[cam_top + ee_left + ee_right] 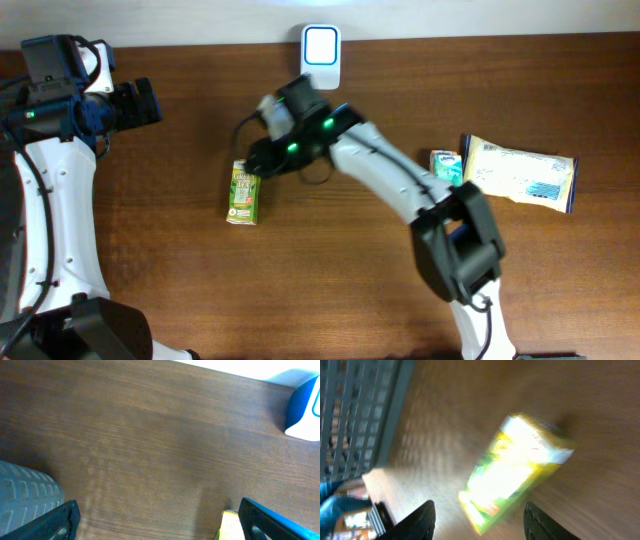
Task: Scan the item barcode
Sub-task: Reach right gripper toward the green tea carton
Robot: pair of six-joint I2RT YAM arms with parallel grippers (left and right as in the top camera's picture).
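Overhead: I saw the green carton (242, 193) flat on the worktop (150, 250), left of centre, below the scanner (321, 46), right fingers (258, 160) at its top end.
Left wrist: left fingers (55, 522) wide, empty.
Right wrist: right fingers apart, carton blurred, unheld.

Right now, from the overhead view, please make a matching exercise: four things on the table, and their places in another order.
Things:
1 carton
2 scanner
3 small packet
4 large bag

Places:
a at the far edge of the table
b furthest right
c green, lying flat, left of centre
d just left of the large bag

Pairs: 1-c, 2-a, 3-d, 4-b
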